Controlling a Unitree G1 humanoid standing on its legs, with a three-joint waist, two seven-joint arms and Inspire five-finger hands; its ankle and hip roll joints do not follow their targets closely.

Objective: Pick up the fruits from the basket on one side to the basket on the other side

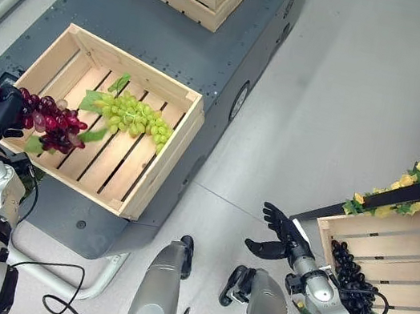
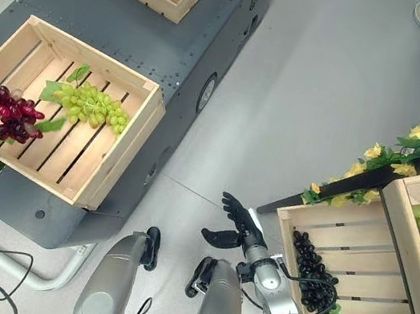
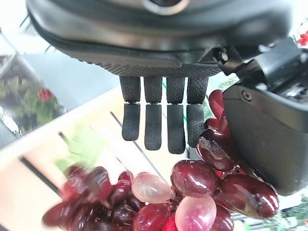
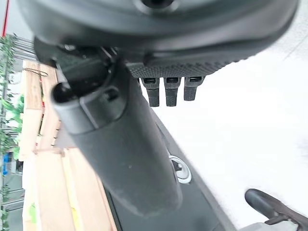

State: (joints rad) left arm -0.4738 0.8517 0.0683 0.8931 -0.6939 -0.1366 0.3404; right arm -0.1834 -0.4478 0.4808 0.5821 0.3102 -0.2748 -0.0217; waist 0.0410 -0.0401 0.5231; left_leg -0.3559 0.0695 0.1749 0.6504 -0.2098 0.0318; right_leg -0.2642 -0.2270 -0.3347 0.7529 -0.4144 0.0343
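**Red grapes over the left crate, lifting out is next**

Left eye view: nearest the camera at the lower left is the left hand (image 1: 2,114), clenched around a bunch of red grapes (image 1: 53,123). The bunch hangs over the near-left corner of the wooden crate (image 1: 165,157) on the grey platform (image 1: 212,52), centre-left of the frame. A bunch of green grapes (image 1: 134,115) still lies on the slats further in. Lower right, the right hand (image 1: 278,234) hovers over the floor with fingers spread, holding nothing, just beside the other crate (image 1: 399,263), where black grapes (image 1: 352,284) wait.

Right eye view: same layout. The red bunch (image 2: 8,112) sits at the crate's left edge, the green one (image 2: 89,103) near the middle, and the black grapes (image 2: 311,274) lie in the lower-right crate.

Left wrist view: the fingers (image 3: 161,120) curl down and the thumb presses against the glossy red grapes, so the grasp looks solid.

Right wrist view: thumb and fingers are relaxed, with nothing between them.

My read: this is the picking step. The next move calls for lifting the bunch clear of the crate walls, then moving it toward the other crate, so it doesn't catch on the rim. The right hand looks set to go for the red grapes after that.
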